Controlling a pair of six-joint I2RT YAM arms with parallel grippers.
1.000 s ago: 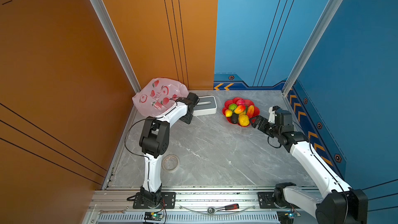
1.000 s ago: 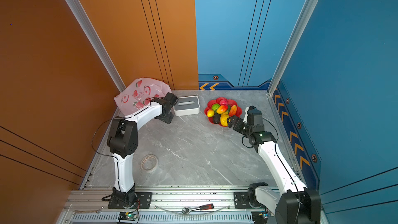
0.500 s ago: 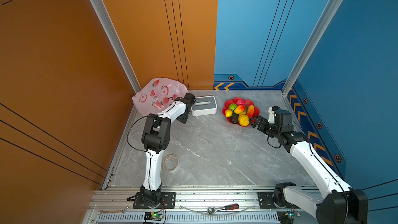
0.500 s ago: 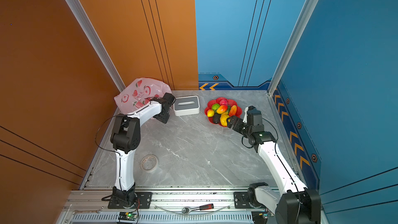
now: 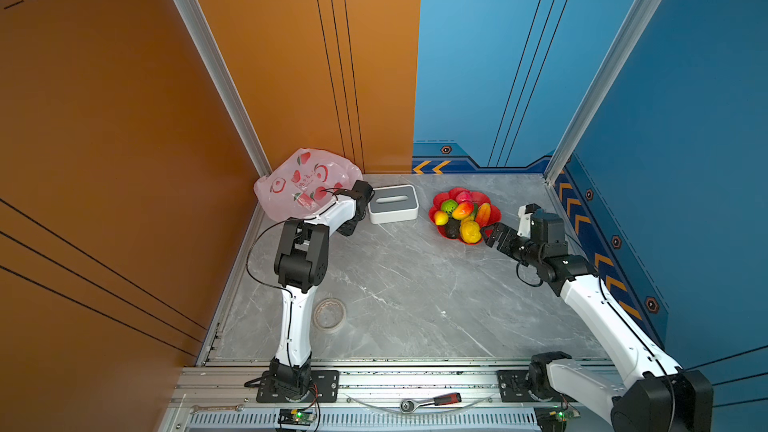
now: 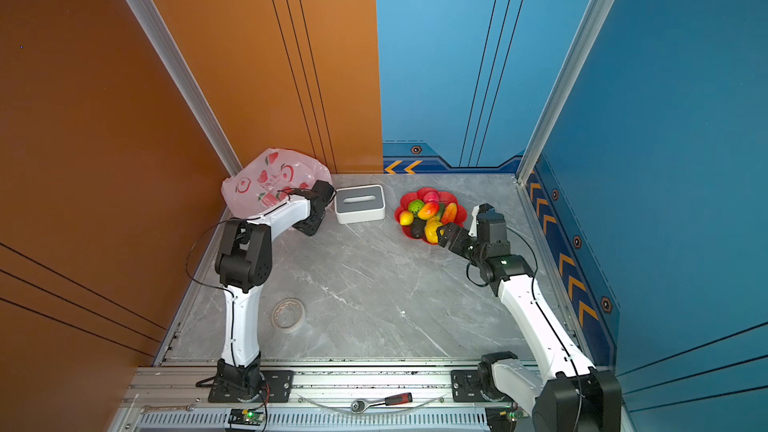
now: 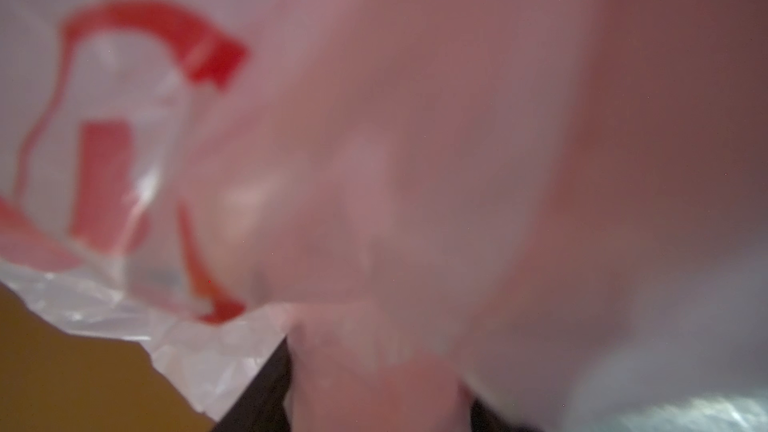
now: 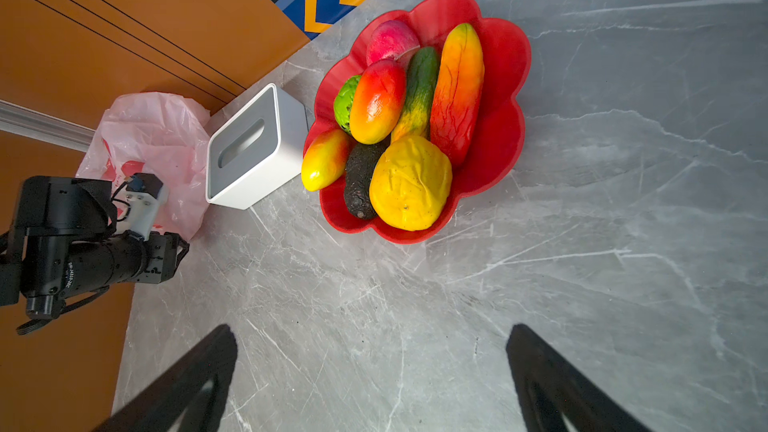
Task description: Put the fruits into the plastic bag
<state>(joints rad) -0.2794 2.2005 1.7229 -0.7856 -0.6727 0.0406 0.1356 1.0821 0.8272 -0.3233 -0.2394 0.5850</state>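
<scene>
As right fingers [image 8: 216,351] gape near fruits [image 8: 409,182], plastic bag [image 7: 374,160] veils left fingers [image 7: 262,401], half open, motion unclear

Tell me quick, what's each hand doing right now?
Left hand: pressed against the bag; half open; whether it is moving cannot be told.
Right hand: open, empty, short of the fruits.

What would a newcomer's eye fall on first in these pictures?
The red flower-shaped dish, heaped with glossy fruits, stands at the back of the grey table, with the open right gripper just short of it. The pale-pink plastic bag with red apples fills the back left corner.
</scene>
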